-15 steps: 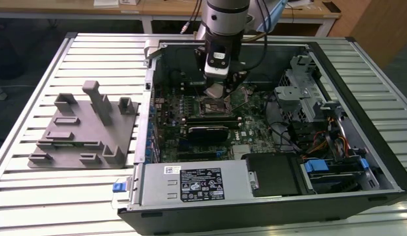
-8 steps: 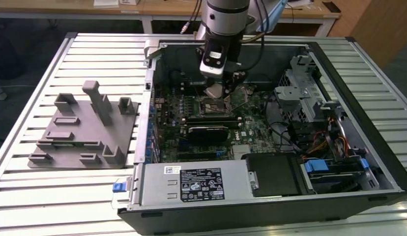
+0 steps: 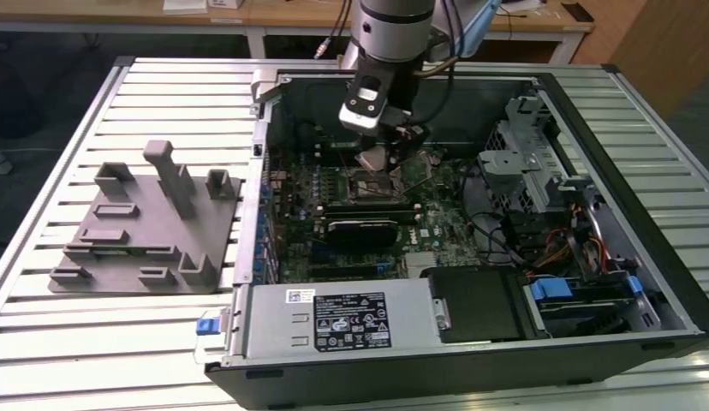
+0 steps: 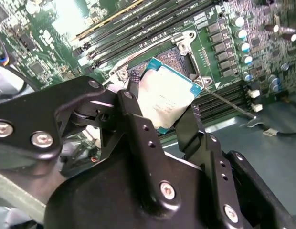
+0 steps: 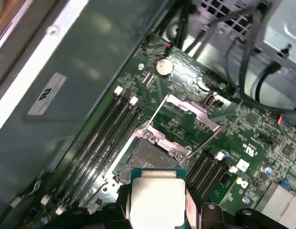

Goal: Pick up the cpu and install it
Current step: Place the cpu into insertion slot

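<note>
The cpu (image 4: 164, 98) is a flat square chip with a silvery top and a thin green rim. My gripper (image 4: 164, 114) is shut on it, one black finger (image 4: 137, 119) on each of two opposite edges. In both wrist views the chip hangs tilted just above the open socket (image 5: 147, 160) on the green motherboard. The socket's metal load plate (image 5: 188, 107) is flipped up and open. In the exterior view my gripper (image 3: 378, 158) reaches down into the computer case, just above the socket (image 3: 373, 184), with the pale cpu (image 3: 372, 157) between its fingers.
The open black computer case (image 3: 663, 282) lies on a slatted metal table (image 3: 104, 342). Memory slots (image 5: 105, 138) run beside the socket. A black block (image 3: 360, 229) sits on the board just in front of it. A grey fixture with upright posts (image 3: 143, 223) stands at the exterior view's left.
</note>
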Controlling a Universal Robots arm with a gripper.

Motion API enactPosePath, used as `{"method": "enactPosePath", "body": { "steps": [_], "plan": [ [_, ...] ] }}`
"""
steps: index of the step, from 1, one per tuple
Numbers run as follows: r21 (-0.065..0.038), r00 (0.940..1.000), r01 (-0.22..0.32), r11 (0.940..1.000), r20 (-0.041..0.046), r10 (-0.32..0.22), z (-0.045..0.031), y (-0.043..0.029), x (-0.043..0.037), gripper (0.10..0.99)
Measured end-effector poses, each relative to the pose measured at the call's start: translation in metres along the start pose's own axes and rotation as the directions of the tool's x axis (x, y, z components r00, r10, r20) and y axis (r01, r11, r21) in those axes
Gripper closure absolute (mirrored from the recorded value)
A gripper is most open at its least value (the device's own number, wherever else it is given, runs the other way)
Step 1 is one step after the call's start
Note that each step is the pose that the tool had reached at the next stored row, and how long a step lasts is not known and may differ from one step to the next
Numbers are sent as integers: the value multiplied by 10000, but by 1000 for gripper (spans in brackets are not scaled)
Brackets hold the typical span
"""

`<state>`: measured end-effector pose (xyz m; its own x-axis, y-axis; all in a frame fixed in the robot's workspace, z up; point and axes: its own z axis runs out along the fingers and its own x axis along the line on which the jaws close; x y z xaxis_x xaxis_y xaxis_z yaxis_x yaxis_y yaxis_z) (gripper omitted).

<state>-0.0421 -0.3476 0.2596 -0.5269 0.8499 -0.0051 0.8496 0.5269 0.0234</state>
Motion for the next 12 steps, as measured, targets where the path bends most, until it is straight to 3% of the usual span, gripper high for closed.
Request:
{"method": "enactPosePath", "body": {
  "steps": [6,12],
  "plan": [
    [4,9959,-910,9959,21,910,3,0,0,545],
    [6,9818,-1900,9818,45,1900,8,0,0,545]
  ]
}}
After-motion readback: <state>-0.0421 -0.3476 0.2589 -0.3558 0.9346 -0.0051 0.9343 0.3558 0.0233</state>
